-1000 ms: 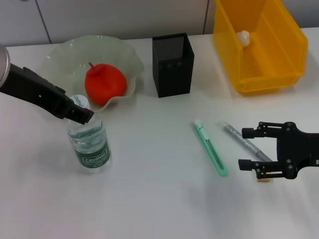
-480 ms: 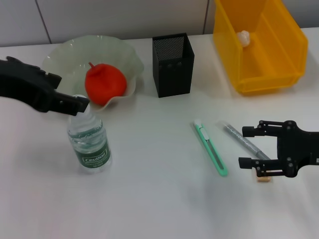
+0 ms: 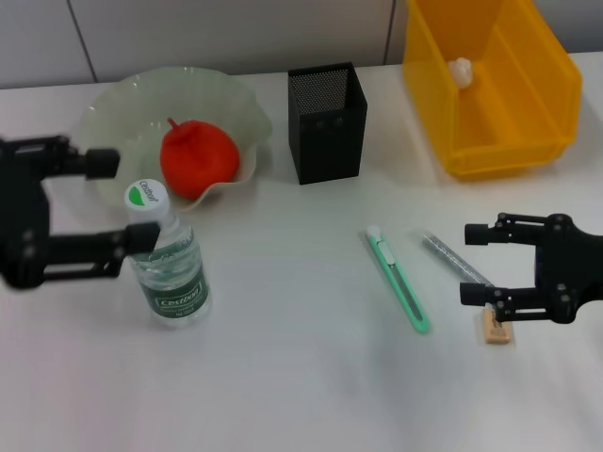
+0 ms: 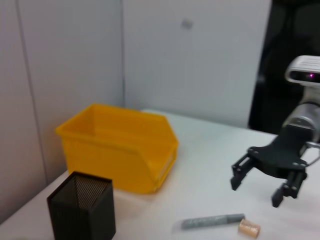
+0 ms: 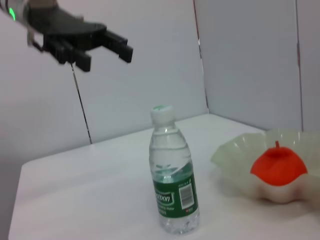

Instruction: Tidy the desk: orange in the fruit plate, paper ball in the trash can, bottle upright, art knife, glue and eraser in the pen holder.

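Left pincer [image 3: 121, 200] hangs above the worktop [image 3: 283, 377], fingers spread wide and empty, just beside the bottle [image 3: 167, 259], which stands upright clear of it. Orange [image 3: 198, 157] sits in the plate [image 3: 122, 108]. Paper ball [image 3: 460, 69] lies in the yellow bin [image 3: 528, 94]. Right pincer [image 3: 480, 264] is open, holding nothing, over the glue [image 3: 450, 256] and eraser [image 3: 497, 328]. Knife [image 3: 398, 279] lies flat near the empty holder [image 3: 326, 122].

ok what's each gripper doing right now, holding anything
Left gripper: open, empty, raised beside the upright clear plastic water bottle.
Right gripper: open, empty, over the small tan eraser.
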